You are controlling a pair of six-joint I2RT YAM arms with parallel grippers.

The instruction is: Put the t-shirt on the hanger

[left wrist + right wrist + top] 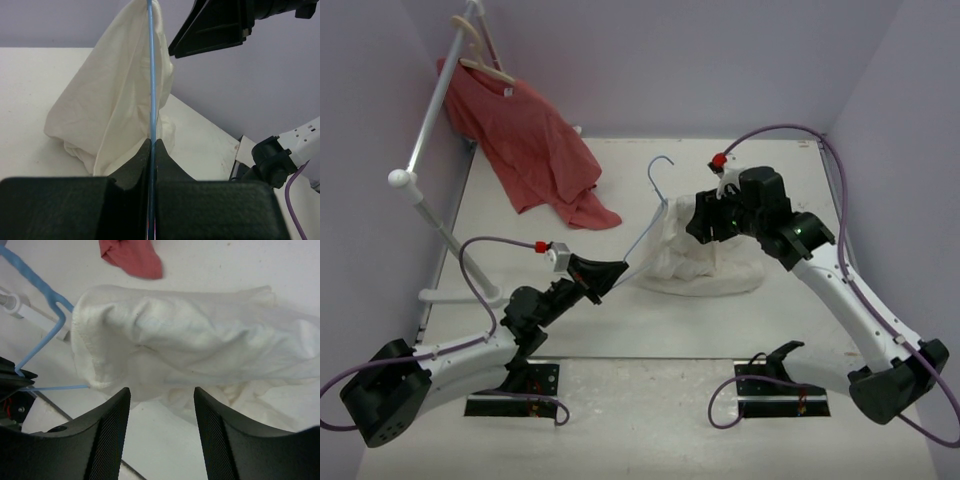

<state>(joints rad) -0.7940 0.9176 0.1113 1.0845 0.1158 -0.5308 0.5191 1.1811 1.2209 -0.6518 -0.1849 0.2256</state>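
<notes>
At mid-table | left end effector clamps hanger (t-shirt partly on) | right end effector spread, empty

Overhead, wrist closeups; t-shirt partly on left-held hanger

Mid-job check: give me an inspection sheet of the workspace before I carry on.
Surface: white table; no damage seen.
Job's things: wrinkled cream cloth t-shirt partly over the thin light-blue wire hanger, the rest heaped on the table.
Clutter: red t-shirt on pale wooden hanger, on white rack rail, far left.
Grippers: left gripper shut on the hanger's wire; right gripper open, at the t-shirt.
Cables: purple cables loop along both arms.
Surroundings: lavender walls; nothing else seen.
</notes>
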